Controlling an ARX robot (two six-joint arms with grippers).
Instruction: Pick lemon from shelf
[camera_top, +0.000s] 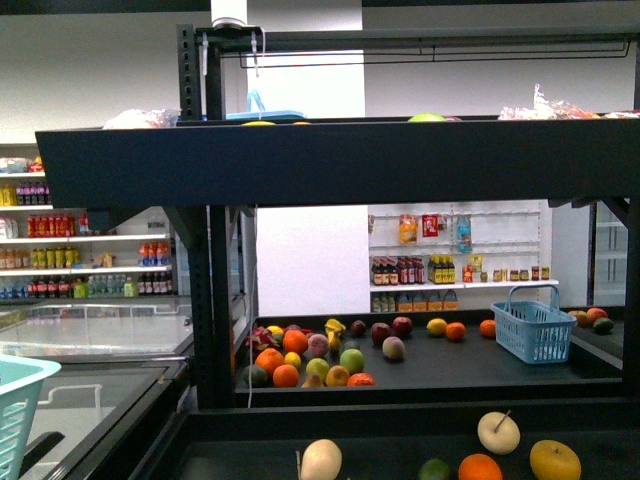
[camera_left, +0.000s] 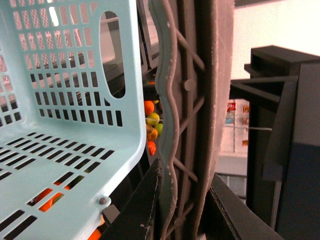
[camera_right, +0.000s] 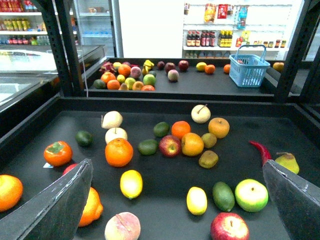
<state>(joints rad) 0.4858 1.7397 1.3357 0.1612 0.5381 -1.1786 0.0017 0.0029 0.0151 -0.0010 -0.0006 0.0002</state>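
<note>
Two yellow lemons (camera_right: 131, 183) (camera_right: 196, 200) lie on the dark lower deck (camera_right: 165, 172) of the black shelf (camera_top: 330, 160), among other fruit. In the right wrist view my right gripper (camera_right: 176, 164) hangs open above them, both lemons between its wide-spread fingers (camera_right: 60, 202), touching nothing. My left gripper (camera_left: 186, 172) is shut on the handle (camera_left: 182, 100) of a pale teal basket (camera_left: 65, 125). A corner of that basket (camera_top: 18, 400) shows at the front view's lower left. No lemon is held.
Around the lemons lie an orange (camera_right: 119, 151), a green apple (camera_right: 251, 194), a lime (camera_right: 223, 196), a red apple (camera_right: 229, 227) and a peach (camera_right: 122, 226). A blue basket (camera_top: 535, 325) and a fruit pile (camera_top: 310, 360) sit on the deck behind. Black uprights (camera_top: 215, 300) frame the shelf; glass freezers (camera_top: 90, 340) stand to the left.
</note>
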